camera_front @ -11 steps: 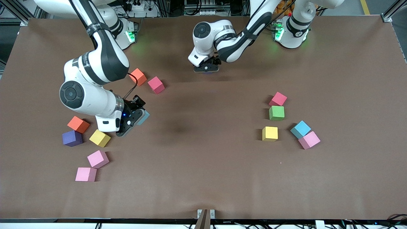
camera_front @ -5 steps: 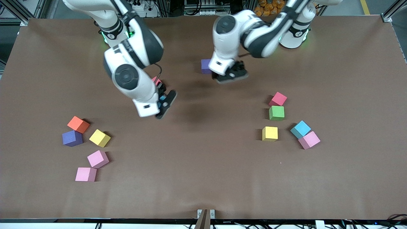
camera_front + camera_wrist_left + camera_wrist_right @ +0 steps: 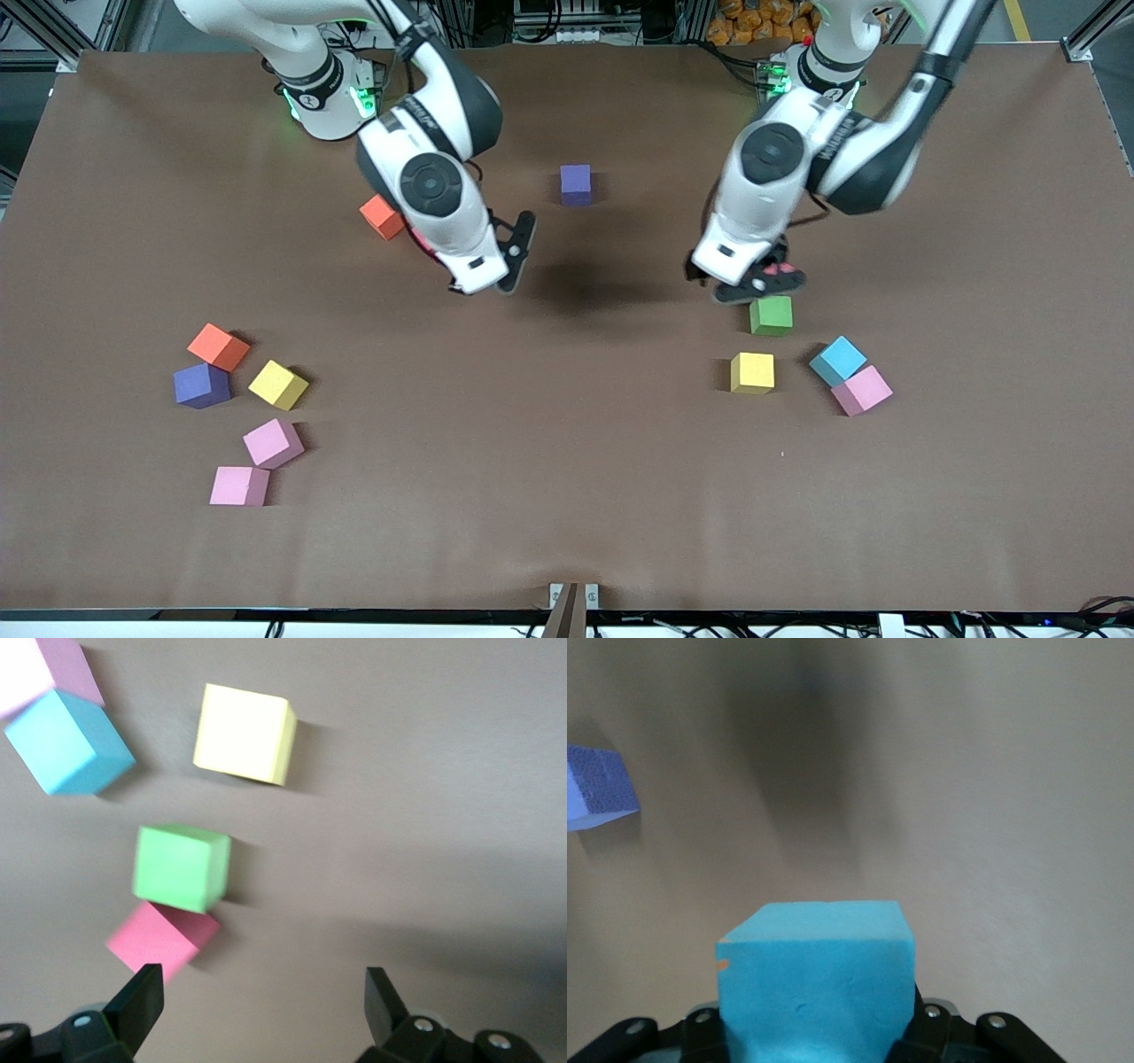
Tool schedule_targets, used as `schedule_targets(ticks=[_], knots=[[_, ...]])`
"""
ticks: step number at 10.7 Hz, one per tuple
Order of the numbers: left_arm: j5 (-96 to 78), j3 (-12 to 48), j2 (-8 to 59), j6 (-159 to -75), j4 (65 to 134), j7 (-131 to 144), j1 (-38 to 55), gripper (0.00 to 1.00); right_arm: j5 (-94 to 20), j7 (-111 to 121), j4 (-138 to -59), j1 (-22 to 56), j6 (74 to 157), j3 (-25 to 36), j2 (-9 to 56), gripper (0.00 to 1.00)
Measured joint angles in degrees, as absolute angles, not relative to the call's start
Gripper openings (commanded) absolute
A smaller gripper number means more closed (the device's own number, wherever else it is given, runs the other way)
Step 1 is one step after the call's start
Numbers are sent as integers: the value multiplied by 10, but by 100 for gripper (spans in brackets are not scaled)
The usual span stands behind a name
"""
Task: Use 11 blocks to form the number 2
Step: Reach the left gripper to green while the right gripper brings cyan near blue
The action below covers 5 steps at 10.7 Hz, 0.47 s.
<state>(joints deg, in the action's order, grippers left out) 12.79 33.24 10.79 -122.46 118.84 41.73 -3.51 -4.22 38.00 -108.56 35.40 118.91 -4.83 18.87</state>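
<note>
My right gripper (image 3: 512, 255) hangs over the table's middle, shut on a light blue block (image 3: 815, 983). A purple block (image 3: 576, 183) (image 3: 598, 788) stands alone on the table near the robots' bases. My left gripper (image 3: 755, 282) (image 3: 261, 1003) is open and high over a crimson block (image 3: 159, 939), which touches a green block (image 3: 771, 315) (image 3: 182, 866). Nothing lies between its fingers (image 3: 142, 1001). Nearby are a yellow block (image 3: 752, 372) (image 3: 244, 734), a second light blue block (image 3: 837, 360) (image 3: 69, 742) and a pink block (image 3: 861, 390). No number 2 is in view; the blocks lie scattered.
An orange block (image 3: 383, 217) sits beside the right arm's wrist. Toward the right arm's end lie another orange block (image 3: 218, 346), a purple one (image 3: 202, 385), a yellow one (image 3: 278, 385) and two pink ones (image 3: 273, 442) (image 3: 239, 486).
My right gripper lifted the light blue block and carried it toward the table's middle. My left gripper left the purple block on the table and swung over to the crimson block.
</note>
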Motion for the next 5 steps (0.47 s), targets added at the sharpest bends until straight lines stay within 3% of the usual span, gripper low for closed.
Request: schedule_targets(ticks=[5], knots=[[128,279,138,-1252,1223,306,-61,100,-42,381,-1231,455,1357,-47,156,30]])
